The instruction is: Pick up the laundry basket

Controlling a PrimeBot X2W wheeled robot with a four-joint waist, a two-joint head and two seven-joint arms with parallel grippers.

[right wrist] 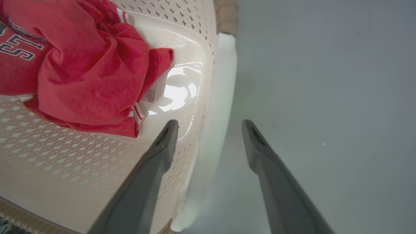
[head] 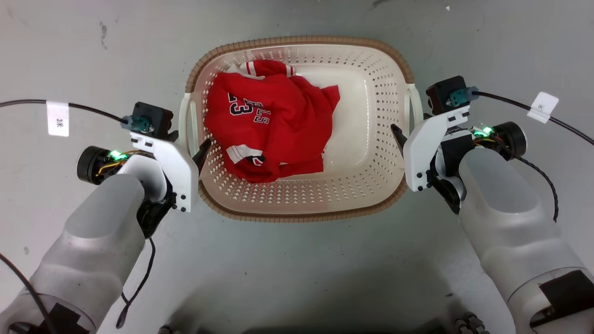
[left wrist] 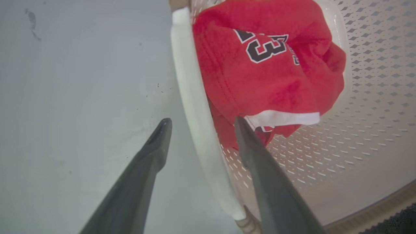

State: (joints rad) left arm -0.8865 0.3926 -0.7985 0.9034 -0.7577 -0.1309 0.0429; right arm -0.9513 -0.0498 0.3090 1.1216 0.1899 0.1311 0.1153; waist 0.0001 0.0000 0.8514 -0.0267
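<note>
Cream plastic, brown rim: in head view, basket (head: 301,185) sits flat on grey floor (head: 297,269), red jersey (head: 269,120) heaped inside, with left gripper (head: 198,149) at left handle (head: 184,123) and right gripper (head: 403,134) at right handle (head: 415,109). Left wrist view: spread wide astride the handle, one finger outside over floor, one inside by the jersey, holding nothing. Right wrist view: likewise spread astride its handle, holding nothing. Looks like the pre-grasp step, lift not yet begun. Next: close both on the handles together, then raise evenly to keep it level.
</note>
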